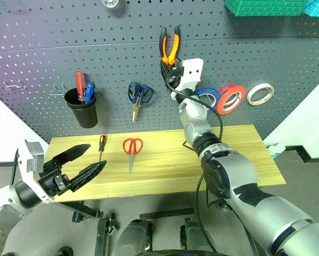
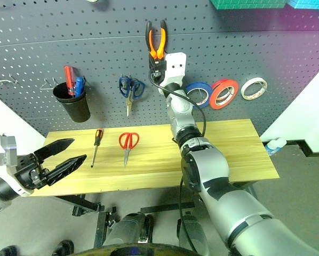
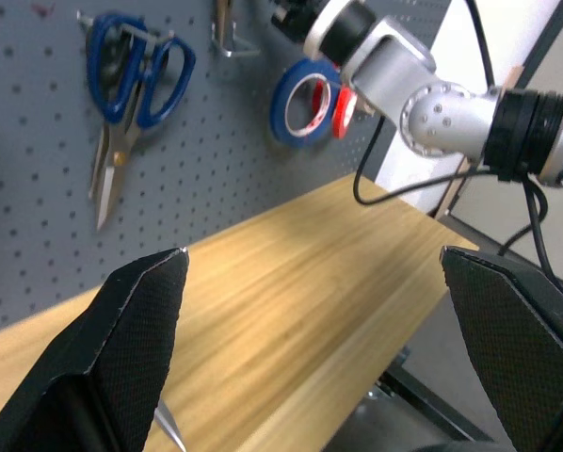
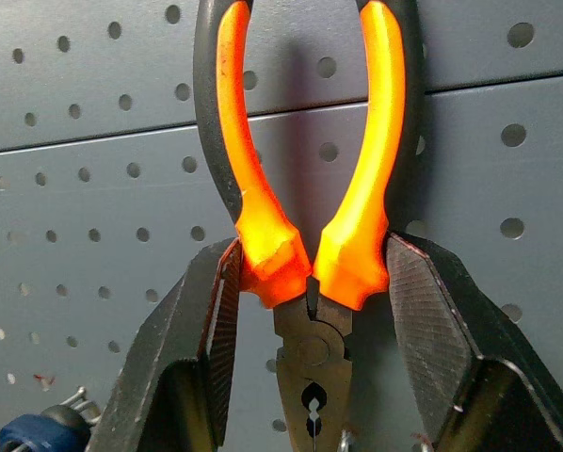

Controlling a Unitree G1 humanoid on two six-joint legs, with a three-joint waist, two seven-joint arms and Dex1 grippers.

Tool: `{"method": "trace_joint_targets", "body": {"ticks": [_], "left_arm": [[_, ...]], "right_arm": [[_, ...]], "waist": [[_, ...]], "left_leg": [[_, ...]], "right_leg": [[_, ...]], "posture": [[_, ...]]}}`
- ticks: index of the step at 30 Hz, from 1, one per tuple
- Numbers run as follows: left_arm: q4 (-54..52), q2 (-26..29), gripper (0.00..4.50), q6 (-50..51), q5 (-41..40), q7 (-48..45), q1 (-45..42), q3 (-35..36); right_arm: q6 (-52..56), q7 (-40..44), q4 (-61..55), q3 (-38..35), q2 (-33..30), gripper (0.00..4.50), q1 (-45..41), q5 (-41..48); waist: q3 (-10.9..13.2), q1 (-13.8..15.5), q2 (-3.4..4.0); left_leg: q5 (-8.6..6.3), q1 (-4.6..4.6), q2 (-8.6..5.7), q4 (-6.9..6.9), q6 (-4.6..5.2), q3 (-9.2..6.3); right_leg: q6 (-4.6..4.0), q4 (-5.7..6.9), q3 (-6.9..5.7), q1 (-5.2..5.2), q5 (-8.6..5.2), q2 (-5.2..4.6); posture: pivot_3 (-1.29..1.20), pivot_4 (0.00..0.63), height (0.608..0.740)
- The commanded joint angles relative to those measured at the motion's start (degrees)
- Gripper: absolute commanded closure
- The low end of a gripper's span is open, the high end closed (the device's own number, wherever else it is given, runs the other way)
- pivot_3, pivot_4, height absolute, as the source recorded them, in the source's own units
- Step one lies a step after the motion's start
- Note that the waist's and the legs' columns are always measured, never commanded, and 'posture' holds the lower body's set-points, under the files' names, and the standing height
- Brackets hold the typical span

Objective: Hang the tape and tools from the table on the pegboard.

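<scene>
The pliers (image 4: 305, 188), orange-and-black handles up, stand against the pegboard (image 1: 53, 42). My right gripper (image 1: 169, 68) is shut on them, its pads (image 4: 216, 311) clamping both handles just above the pivot. The blue tape (image 1: 207, 96) hangs on the pegboard, partly behind my right wrist. On the table (image 1: 165, 165) lie the screwdriver (image 1: 101, 145) and the red-handled scissors (image 1: 132, 149), side by side at the left. My left gripper (image 1: 85, 160) hovers open and holding nothing over the table's front left corner.
Blue-handled scissors (image 1: 139, 96) hang on the pegboard beside a black cup (image 1: 85, 109) holding red and blue handles. A red-orange roll (image 1: 230, 99) and a white roll (image 1: 260, 94) hang right of the blue tape. Bare hooks (image 1: 15, 84) sit far left.
</scene>
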Motion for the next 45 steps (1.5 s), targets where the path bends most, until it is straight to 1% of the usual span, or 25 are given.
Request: {"method": "trace_joint_targets", "body": {"ticks": [1,6,10,15,34,45], "left_arm": [[-0.33,0.68,0.0,-1.25,0.09,-1.08,-0.06,2.01],[0.31,0.37,0.0,-1.46,0.35,-1.66,-0.26,1.87],[1.08,0.25,0.0,-1.99,1.25,-2.47,-0.16,1.41],[1.77,-0.32,0.0,-2.66,2.13,-2.93,-0.6,0.61],[2.66,-1.73,0.0,-3.77,3.97,-3.23,-2.53,-1.72],[2.51,-1.42,0.0,-3.66,4.04,-2.97,-3.01,-2.07]], "right_arm": [[-0.82,-0.1,-0.46,-0.52,-0.6,2.48,-2.69,0.13],[-0.99,-0.09,-0.38,-0.33,-0.68,2.48,-2.28,-0.14],[0.23,2.58,-0.53,-1.76,-1.44,2.48,-2.98,1.83],[0.07,3.92,-1.07,-1.71,-0.8,2.48,-3.52,2.11],[-0.5,5.31,-2.0,-1.73,-0.36,2.48,-4.76,2.9],[-0.5,5.72,-1.65,-1.68,-3.22,2.48,-3.47,2.03]], "waist": [[0.09,-0.06,0.0],[0.36,-0.1,0.02],[0.4,-0.1,0.01],[0.41,-0.12,0.02],[0.41,-0.22,0.03],[0.41,-0.17,0.03]], "left_leg": [[0.0,0.0,0.0,0.0,0.0,0.0],[0.0,0.0,0.0,-0.04,0.0,0.0],[0.0,0.0,0.01,-0.04,0.01,0.0],[-0.01,0.0,0.01,-0.06,0.0,0.0],[0.0,-0.01,0.02,-0.15,-0.02,0.0],[0.0,-0.01,0.02,-0.15,-0.02,0.0]], "right_leg": [[0.0,-0.01,0.0,0.0,0.0,0.0],[0.0,-0.03,0.0,-0.02,0.0,0.0],[-0.01,-0.04,0.0,-0.01,0.0,-0.01],[-0.01,-0.06,-0.01,-0.01,-0.01,-0.01],[-0.02,-0.1,-0.01,-0.06,-0.01,-0.01],[-0.02,-0.11,-0.01,-0.06,0.0,-0.01]], "posture": [[0.22,0.117,0.723],[0.21,0.124,0.723],[0.21,0.122,0.723],[0.2,0.111,0.723],[0.2,0.095,0.723],[0.19,0.096,0.723]]}}
